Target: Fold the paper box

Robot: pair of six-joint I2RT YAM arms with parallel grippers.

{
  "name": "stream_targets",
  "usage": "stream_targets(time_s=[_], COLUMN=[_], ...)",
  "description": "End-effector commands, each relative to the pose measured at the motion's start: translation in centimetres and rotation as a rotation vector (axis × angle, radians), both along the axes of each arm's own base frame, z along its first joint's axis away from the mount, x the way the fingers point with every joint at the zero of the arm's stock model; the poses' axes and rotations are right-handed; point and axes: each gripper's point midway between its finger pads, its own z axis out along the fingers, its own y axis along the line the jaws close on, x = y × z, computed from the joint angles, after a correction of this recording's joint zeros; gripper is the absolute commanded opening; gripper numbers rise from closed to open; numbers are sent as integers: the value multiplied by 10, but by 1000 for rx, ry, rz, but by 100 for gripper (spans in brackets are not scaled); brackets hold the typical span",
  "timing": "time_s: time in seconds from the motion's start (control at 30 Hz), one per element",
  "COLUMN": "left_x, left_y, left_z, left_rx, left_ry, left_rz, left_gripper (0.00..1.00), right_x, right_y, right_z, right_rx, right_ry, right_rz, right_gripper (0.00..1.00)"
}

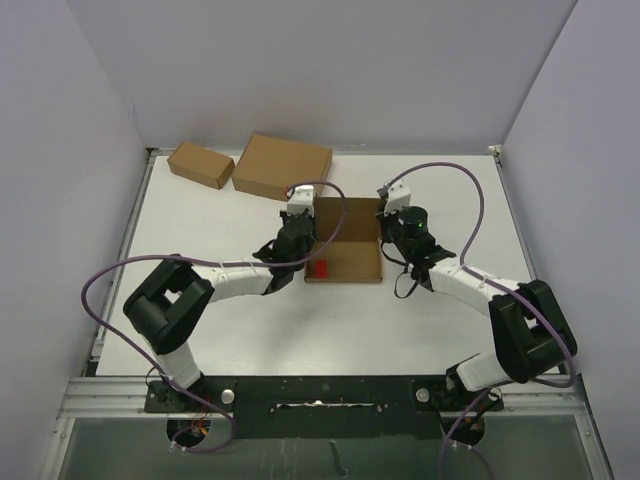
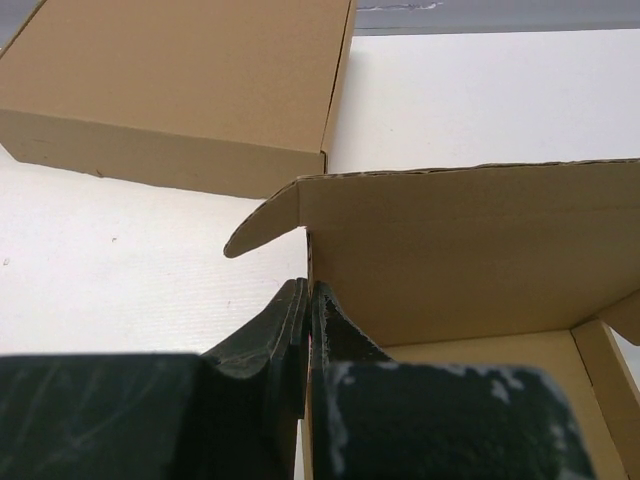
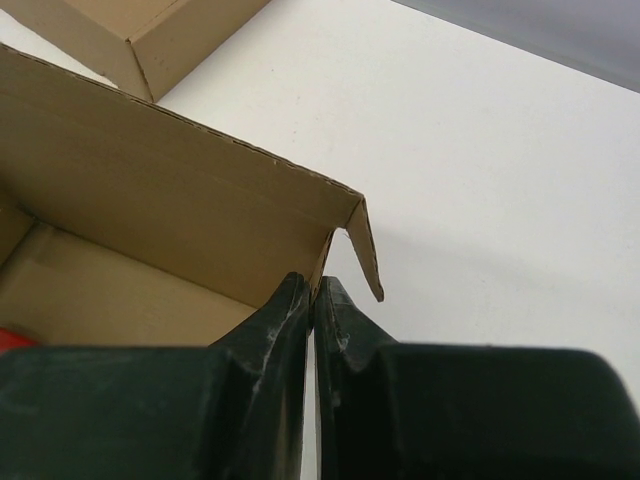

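The paper box (image 1: 350, 262) sits open at mid-table between the two grippers, the left gripper (image 2: 308, 296) pinched shut on the left edge of its raised lid and the right gripper (image 3: 313, 290) pinched shut on the lid's right edge. In both wrist views, dark fingers (image 2: 260, 345) hide the lower walls. Both arms reach inward with bent elbows.

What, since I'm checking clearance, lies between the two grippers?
The paper box: in the top view, left gripper pinches its raised lid's left edge, right gripper the lid's right edge.
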Motion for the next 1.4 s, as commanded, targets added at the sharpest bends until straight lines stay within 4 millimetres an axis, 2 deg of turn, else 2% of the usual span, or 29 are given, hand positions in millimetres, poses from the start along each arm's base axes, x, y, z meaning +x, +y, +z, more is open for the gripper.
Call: stream_targets(time_s=[0.0,0.57,1.0,1.27,1.37], left_x=[-19,-28,-35,-38,-40], left_y=[-40,-34,-38,-38,-38], left_z=[18,15,9,13,12], left_rx=[-104,-110,-106,-104,-102], left_ry=[-26,-11,12,16,19], left_rz=[-142,-124,-133,-142,-152], left_gripper=[0,0,0,0,0], right_x=[-19,-39,-50,-46,-49], right_y=[37,34,35,42,46], right_z=[18,9,6,11,7], right_rx=[97,68,77,130,131], right_ry=[-10,63,103,154,163], right_rz=[148,181,204,169,169], right_gripper=[5,9,11,12,12])
